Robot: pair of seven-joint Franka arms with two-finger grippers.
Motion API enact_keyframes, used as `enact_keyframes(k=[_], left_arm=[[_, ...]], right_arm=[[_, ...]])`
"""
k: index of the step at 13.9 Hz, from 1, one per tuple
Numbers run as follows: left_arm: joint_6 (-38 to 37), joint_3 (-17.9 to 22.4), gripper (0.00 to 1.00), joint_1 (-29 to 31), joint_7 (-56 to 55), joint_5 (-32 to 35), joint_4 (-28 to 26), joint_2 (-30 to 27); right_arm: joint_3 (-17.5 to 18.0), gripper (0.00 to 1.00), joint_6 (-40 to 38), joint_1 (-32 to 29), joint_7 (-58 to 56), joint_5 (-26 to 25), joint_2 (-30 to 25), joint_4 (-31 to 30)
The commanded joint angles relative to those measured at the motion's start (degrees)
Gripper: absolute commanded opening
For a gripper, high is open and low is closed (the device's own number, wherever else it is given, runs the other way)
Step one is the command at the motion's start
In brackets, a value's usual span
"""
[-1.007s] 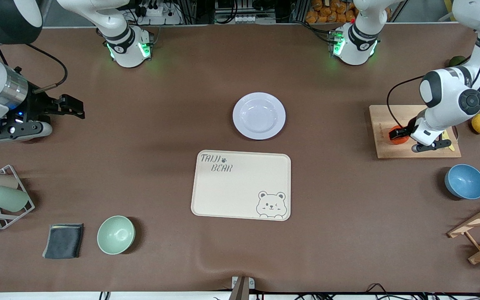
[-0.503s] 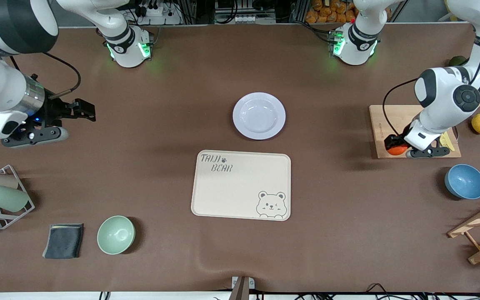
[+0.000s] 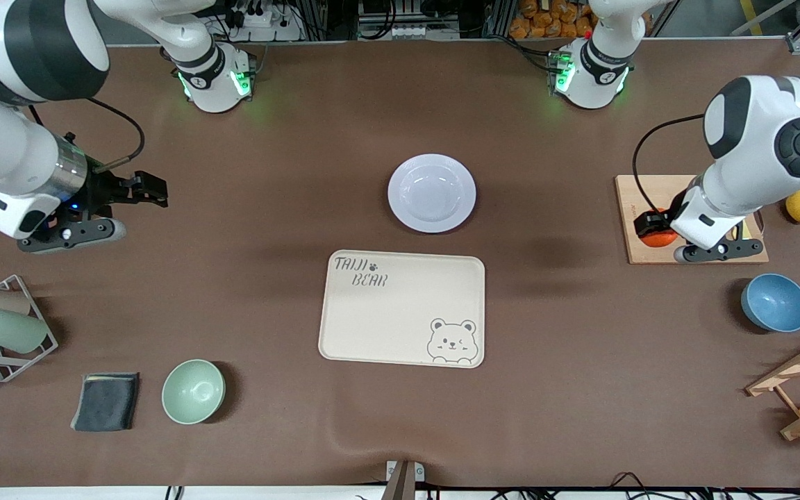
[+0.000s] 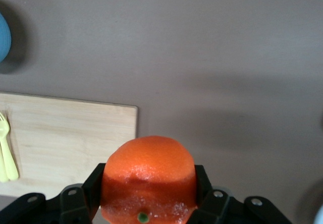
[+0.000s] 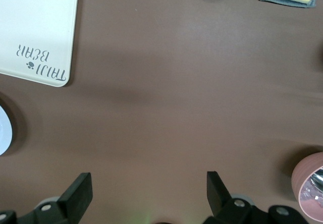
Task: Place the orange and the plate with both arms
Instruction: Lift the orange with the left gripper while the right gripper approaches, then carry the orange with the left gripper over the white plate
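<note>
Orange point(image 4: 148, 176) is clamped between the closed-in fingers point(image 4: 204, 181) of the left gripper point(image 3: 652, 229), held in the air over the edge of the wooden cutting board point(image 3: 650, 198) at the left arm's end of the table. Nearest the front camera, a mint-green bowl point(image 3: 193, 391) and a folded grey cloth point(image 3: 105, 401) are seen toward the right arm's end. Farther from the camera, the cream bear tray point(image 3: 401, 307) lies at mid-table, bare. Just farther still, apart from the tray, the plate point(image 3: 432, 192) is found, untouched. The right gripper point(image 3: 137, 189) is held over bare table near the right arm's end, its fingers point(image 5: 76, 193) spread wide and gripping nothing.
</note>
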Motion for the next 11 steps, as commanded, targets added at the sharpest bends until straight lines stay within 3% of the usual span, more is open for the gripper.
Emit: enact_keyframes(k=[1,8,11], left_arm=[[-2.90,-3.39,0.00,0.46,-2.98,-1.11,3.53,0.99],[-6.68,-14.47,0.00,0.46,-17.38,-1.11,6.79,0.98],[-6.68,-16.58,0.00,0.19,-20.12,-1.20,6.79,1.25]], right_arm=[[-0.40,1.00,0.43,1.53,1.39,0.47,0.90,0.94],[-0.40,1.00,1.93,3.99,9.57,-0.23,2.74,0.94],[-0.40,1.00,1.93,4.08,9.58,-0.06,3.45,1.02]])
